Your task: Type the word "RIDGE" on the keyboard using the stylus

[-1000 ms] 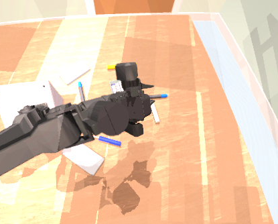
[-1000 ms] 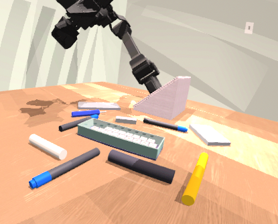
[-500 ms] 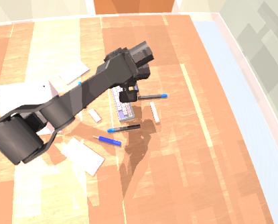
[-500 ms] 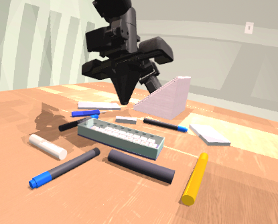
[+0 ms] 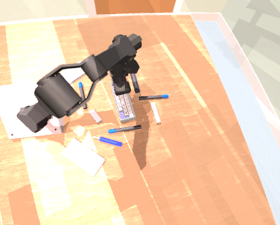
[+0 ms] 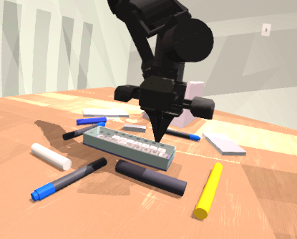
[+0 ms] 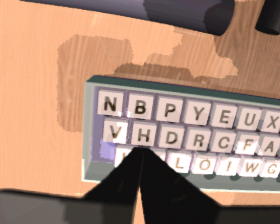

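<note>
From above, a black robot arm reaches across a wooden desk (image 5: 199, 141) and ends in a gripper (image 5: 122, 88) poised over the far end of a small keyboard (image 5: 125, 107). The keyboard is a narrow grey-green tray with pale lavender inside and white keys; its long axis runs away from the camera, tilted slightly left. Several pen-like objects lie around it, so I cannot tell which is the stylus. A thick dark cylinder (image 5: 135, 83) lies just right of the gripper, a blue-capped marker (image 5: 154, 97) lies to the right, and a white stick (image 5: 156, 112) rests beside the keyboard. A second blue-capped marker (image 5: 125, 129) and a blue pen (image 5: 110, 141) lie near its close end. The arm stands on a white base plate (image 5: 3, 101). A pale blue strip borders the desk at right.

From the side view, the gripper (image 6: 159, 137) points straight down, its fingers (image 6: 157, 125) pressed together into one sharp tip holding nothing, just above the right end of the keyboard (image 6: 129, 148). The dark cylinder (image 6: 151, 177) lies flat on the desk in front of the keyboard, roughly parallel to it. A yellow stick (image 6: 209, 189) lies at right. Pale striped walls stand behind.

From the wrist view, the closed fingers meet near the H key of the keyboard (image 7: 91, 130). Lettered keys run left to right in three rows.
</note>
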### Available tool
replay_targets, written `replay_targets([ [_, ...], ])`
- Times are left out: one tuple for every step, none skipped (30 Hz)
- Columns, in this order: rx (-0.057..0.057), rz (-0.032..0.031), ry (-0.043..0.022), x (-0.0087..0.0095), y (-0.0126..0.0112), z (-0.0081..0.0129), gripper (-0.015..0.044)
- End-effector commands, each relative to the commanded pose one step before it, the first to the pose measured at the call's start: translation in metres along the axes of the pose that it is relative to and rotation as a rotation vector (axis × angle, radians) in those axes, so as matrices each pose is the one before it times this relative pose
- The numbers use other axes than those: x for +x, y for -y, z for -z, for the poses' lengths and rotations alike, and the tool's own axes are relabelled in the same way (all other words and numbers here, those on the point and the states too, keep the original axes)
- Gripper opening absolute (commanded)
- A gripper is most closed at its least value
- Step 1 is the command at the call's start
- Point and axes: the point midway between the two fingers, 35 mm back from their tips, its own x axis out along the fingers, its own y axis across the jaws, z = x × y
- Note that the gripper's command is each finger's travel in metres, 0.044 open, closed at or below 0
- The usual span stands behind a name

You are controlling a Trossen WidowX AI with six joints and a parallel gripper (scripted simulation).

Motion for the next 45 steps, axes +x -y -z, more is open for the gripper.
replay_targets([
  [0.0037,0.00544,0.00191,-0.00073,-0.00003,-0.00099,0.0],
  [-0.0001,-0.00014,0.00005,-0.00007,0.00263,-0.00025,0.0],
  [-0.0002,-0.00027,0.00011,-0.00017,0.00789,-0.00063,0.0],
  [-0.0002,0.00002,0.00007,-0.00013,0.01317,-0.00062,0.0],
  [-0.0001,0.00089,-0.00015,0.0001,0.01684,0.0,0.0],
  [0.0001,0.00135,-0.00035,0.00029,0.01311,0.00062,0.0],
  [0.0001,0.00108,-0.00032,0.00026,0.00783,0.00063,0.0],
  [0.0,0.00041,-0.00013,0.0001,0.0026,0.00025,0.0],
  [0.0,0.0,0.0,0.0,0.0,0.0,0.0],
  [0.0,0.0,0.0,0.0,0.0,0.0,0.0],
  [0.0,0.0,0.0,0.0,0.0,0.0,0.0],
  [0.0,0.0,0.0,0.0,0.0,0.0,0.0],
  [0.0,0.0,0.0,0.0,0.0,0.0,0.0],
  [0.0,0.0,0.0,0.0,0.0,0.0,0.0],
  [0.0,0.0,0.0,0.0,0.0,0.0,0.0],
  [0.0,0.0,0.0,0.0,0.0,0.0,0.0],
  [0.0,0.0,0.0,0.0,0.0,0.0,0.0],
  [0.0,0.0,0.0,0.0,0.0,0.0,0.0],
  [-0.0001,-0.0002,0.00006,-0.00005,0.00259,-0.00025,0.0],
  [-0.0002,-0.00044,0.00016,-0.00012,0.00779,-0.00063,0.0],
  [-0.0002,-0.00018,0.00014,-0.0001,0.01304,-0.00063,0.0],
  [0.0,0.00079,-0.00008,0.00004,0.01696,-0.00002,0.0],
  [0.0001,0.00138,-0.00033,0.00015,0.01314,0.00061,0.0],
  [0.0001,0.00115,-0.00032,0.00014,0.00788,0.00062,0.0],
  [0.0001,0.00043,-0.00013,0.00006,0.00263,0.00025,0.0],
  [0.0,0.0,0.0,0.0,0.0,0.0,0.0],
  [0.0,0.0,0.0,0.0,0.0,0.0,0.0],
  [0.0,0.0,0.0,0.0,0.0,0.0,0.0],
  [0.0,0.0,0.0,0.0,0.0,0.0,0.0],
  [0.0,0.0,0.0,0.0,0.0,0.0,0.0],
  [0.0,0.0,0.0,0.0,0.0,0.0,0.0],
  [0.0,0.0,0.0,0.0,0.0,0.0,0.0],
  [0.0,0.0,0.0,0.0,0.0,0.0,0.0],
  [0.0,0.0,0.0,0.0,0.0,0.0,0.0],
  [0.0,0.0,0.0,0.0,0.0,0.0,0.0],
  [-0.0001,-0.00021,-0.00002,-0.00005,-0.00162,0.00157,0.0],
  [-0.0002,-0.00054,-0.00008,-0.00011,-0.00477,0.00479,0.0],
  [-0.0003,-0.00056,-0.00025,-0.00004,-0.00763,0.00821,0.0],
  [-0.0002,-0.00013,-0.00038,0.00013,-0.0072,0.00848,0.0],
  [-0.0001,0.00013,-0.00028,0.00016,-0.00412,0.00521,0.0],
  [0.0,0.00008,-0.0001,0.00007,-0.00134,0.00175,0.0],
  [0.0,0.0,0.0,0.0,0.0,0.0,0.0],
  [0.0,0.0,0.0,0.0,0.0,0.0,0.0],
  [0.0,0.0,0.0,0.0,0.0,0.0,0.0],
  [0.0,0.0,0.0,0.0,0.0,0.0,0.0],
])
